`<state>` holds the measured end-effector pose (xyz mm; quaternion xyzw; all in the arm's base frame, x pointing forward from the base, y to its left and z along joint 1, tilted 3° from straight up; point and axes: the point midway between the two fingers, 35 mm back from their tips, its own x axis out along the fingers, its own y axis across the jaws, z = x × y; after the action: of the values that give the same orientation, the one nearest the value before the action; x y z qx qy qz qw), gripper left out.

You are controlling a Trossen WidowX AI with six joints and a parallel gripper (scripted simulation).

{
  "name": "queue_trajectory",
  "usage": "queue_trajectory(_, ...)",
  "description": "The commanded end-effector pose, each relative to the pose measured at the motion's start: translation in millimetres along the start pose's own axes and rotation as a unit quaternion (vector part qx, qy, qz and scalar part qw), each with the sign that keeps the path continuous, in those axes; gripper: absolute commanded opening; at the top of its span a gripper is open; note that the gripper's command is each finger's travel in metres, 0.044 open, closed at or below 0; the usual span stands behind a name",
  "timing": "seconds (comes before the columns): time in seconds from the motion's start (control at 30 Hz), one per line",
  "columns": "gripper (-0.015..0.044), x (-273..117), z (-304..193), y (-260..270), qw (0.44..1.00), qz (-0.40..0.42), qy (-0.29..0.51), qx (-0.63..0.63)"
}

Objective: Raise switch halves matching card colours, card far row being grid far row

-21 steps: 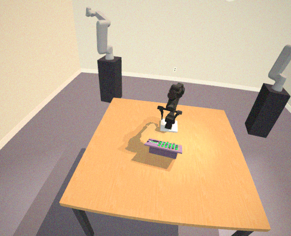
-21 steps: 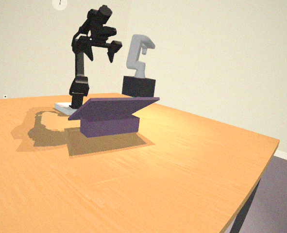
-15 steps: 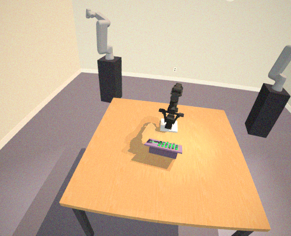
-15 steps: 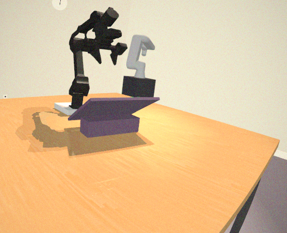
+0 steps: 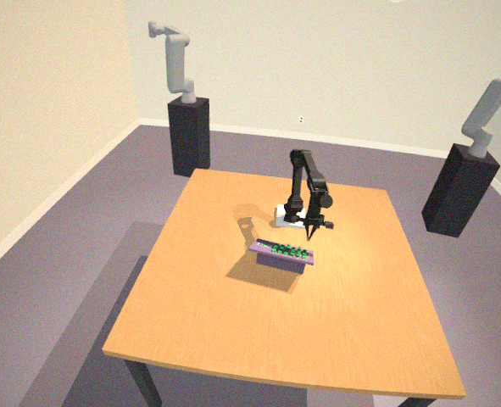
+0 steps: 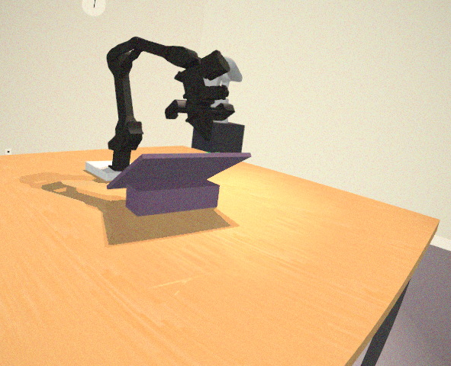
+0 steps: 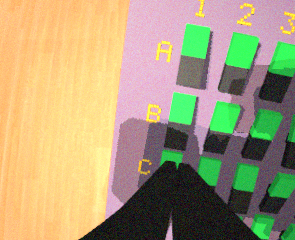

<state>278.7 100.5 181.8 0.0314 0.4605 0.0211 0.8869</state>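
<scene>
The robot arm is held up by a white base on the wood table. It's bent over, w/ its gripper pointed down. The gripper is pinched shut, w/ the 2 tips close tog. & nothing held.

The purple panel is set on a purple block & is tipped on a slant. Green & dark switches are lined up on it in rows. In the wrist view, A, B & C are marked in yellow down the side, & 1, 2 & 3 along the top. Switch C1 is partly hidden by the tips; whether it's touched can't be told. Dark shadows are cast on the panel near B1 & C1.

The small card is seen at one end of the panel, next to the switches, but its squares are too tiny to be read in the top pic.
</scene>
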Motion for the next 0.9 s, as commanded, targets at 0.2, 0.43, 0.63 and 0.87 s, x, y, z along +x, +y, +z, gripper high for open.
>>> queue_trajectory(0.2, 0.0000, 31, -8, -2, 1.000, -0.008, 0.004, -0.001)
queue_trajectory(0.43, 0.0000, 38, -8, -3, 1.000, -0.008, 0.004, -0.001)
queue_trajectory(0.63, 0.0000, 47, -8, -3, 1.000, -0.008, 0.004, -0.001)
queue_trajectory(0.87, 0.0000, 50, -8, -3, 1.000, -0.008, 0.004, -0.001)
